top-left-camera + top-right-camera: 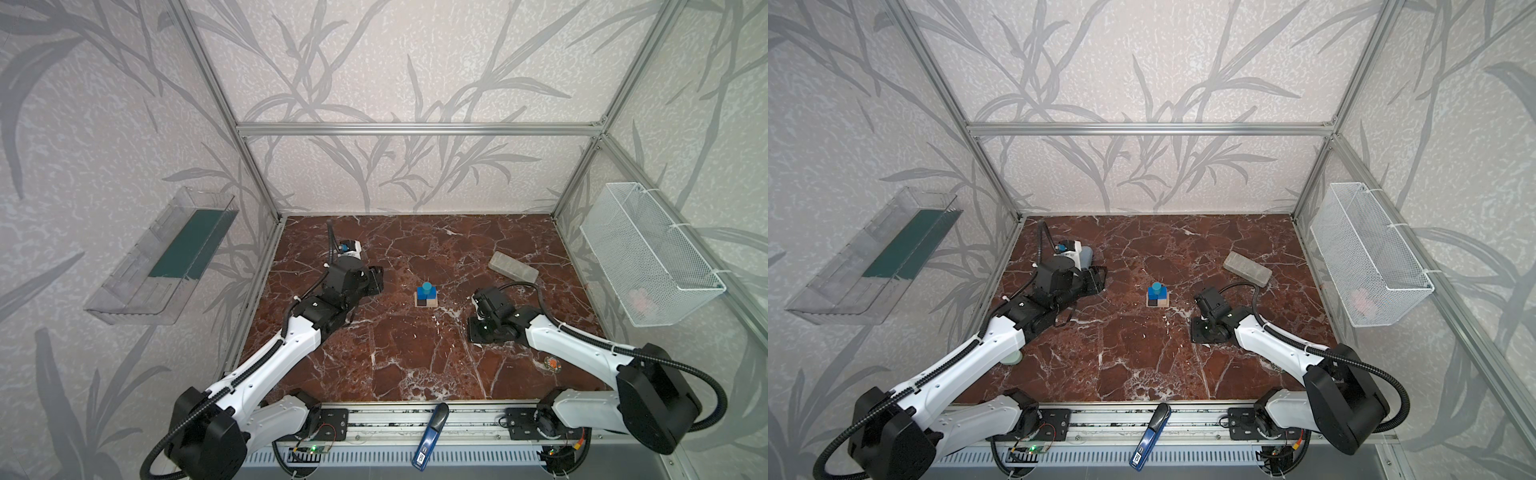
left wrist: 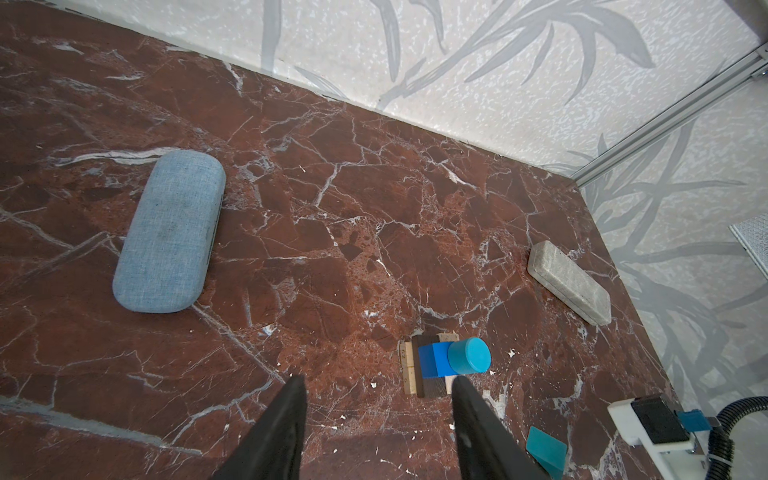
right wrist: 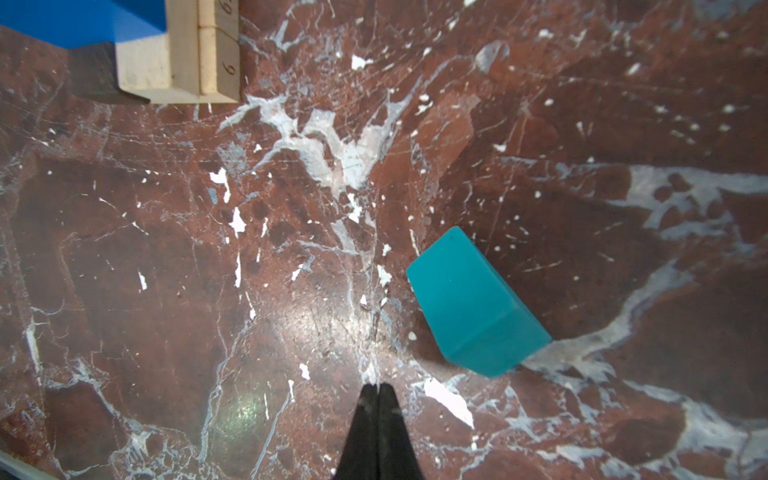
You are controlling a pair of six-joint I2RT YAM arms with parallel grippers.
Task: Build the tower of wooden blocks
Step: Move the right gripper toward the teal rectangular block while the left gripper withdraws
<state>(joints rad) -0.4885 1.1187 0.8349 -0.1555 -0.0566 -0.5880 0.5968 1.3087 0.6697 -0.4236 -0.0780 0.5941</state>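
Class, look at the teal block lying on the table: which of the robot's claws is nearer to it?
Right. The right claw, shut, has its tips just beside the teal block, not touching. The left claw, open, is beyond the tower, farther off.

My arms [image 1: 286,345]: white shells, black joints; ribbed black cables [image 1: 723,401] loop at seven and five o'clock; fingers [image 2: 274,432] taper, matte black.

One blue cylinder [image 2: 469,355], one teal block [image 3: 469,303], one dark brown bar [image 2: 434,388] and at least two pale bars [image 3: 183,50] show. One blue block sits under the cylinder. One fabric case [image 2: 170,232], one grey brick [image 2: 569,282], one wire basket [image 1: 648,257], one clear tray [image 1: 162,257], two robot arms [image 1: 266,357].
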